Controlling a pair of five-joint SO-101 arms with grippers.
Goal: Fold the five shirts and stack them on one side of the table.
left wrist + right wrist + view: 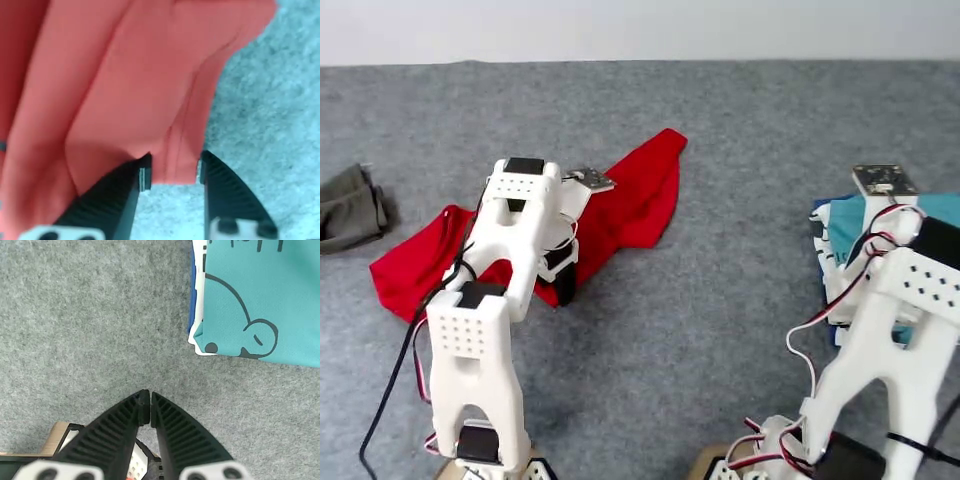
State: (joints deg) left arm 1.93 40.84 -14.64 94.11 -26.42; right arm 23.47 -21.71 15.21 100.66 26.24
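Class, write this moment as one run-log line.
left end effector: open, straddling red shirt edge | right end effector: shut, empty, beside teal-topped stack

**No Readable Lettering on My Table**

I can read no word, number or label anywhere. The teal shirt (260, 295), at the right edge of the table (720, 300), carries a black line drawing (240, 315). A few black strokes (245, 244) beside the drawing are cut off, too partial for me to make out as letters.

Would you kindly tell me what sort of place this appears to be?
Probably a robot lab bench, not a home: left arm and right arm standing at a grey carpeted table, with a red shirt and a folded teal shirt laid out.
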